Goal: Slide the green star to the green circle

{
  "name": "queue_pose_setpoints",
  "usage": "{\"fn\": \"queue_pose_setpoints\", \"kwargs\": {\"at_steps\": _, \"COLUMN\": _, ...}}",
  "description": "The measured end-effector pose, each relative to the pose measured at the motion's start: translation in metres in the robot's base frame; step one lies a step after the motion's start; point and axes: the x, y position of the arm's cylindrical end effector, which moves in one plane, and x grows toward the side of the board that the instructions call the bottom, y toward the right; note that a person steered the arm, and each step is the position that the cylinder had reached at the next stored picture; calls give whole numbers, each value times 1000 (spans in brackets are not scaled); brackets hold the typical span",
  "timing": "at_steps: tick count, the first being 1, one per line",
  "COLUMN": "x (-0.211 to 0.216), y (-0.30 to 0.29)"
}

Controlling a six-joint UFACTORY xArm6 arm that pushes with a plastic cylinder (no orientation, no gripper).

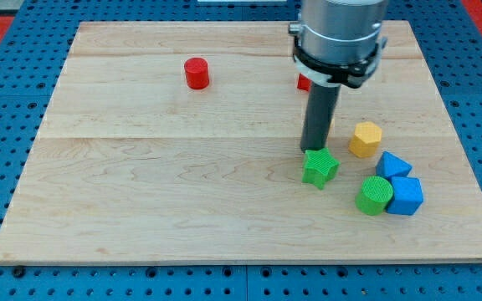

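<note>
The green star [320, 167] lies on the wooden board at the view's right of centre. The green circle [375, 195], a short green cylinder, stands a little to the star's lower right, with a small gap between them. My tip [315, 150] is at the star's upper edge, touching or nearly touching it from the view's top. The rod rises straight up from there to the arm's grey body.
A blue cube [406, 196] touches the green circle on its right. A blue triangular block [392, 164] sits just above the cube. A yellow hexagon [365, 139] lies right of my rod. A red cylinder [197, 73] stands upper left. A red block [304, 82] is partly hidden behind the arm.
</note>
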Motion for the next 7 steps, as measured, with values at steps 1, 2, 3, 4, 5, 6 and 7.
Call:
{"fn": "queue_pose_setpoints", "kwargs": {"at_steps": 1, "x": 2, "y": 1}}
{"fn": "queue_pose_setpoints", "kwargs": {"at_steps": 2, "x": -5, "y": -32}}
{"fn": "queue_pose_setpoints", "kwargs": {"at_steps": 3, "x": -6, "y": -75}}
{"fn": "queue_pose_setpoints", "kwargs": {"at_steps": 4, "x": 7, "y": -91}}
{"fn": "queue_pose_setpoints", "kwargs": {"at_steps": 5, "x": 12, "y": -89}}
{"fn": "queue_pose_setpoints", "kwargs": {"at_steps": 6, "x": 12, "y": -73}}
{"fn": "queue_pose_setpoints", "kwargs": {"at_steps": 7, "x": 23, "y": -50}}
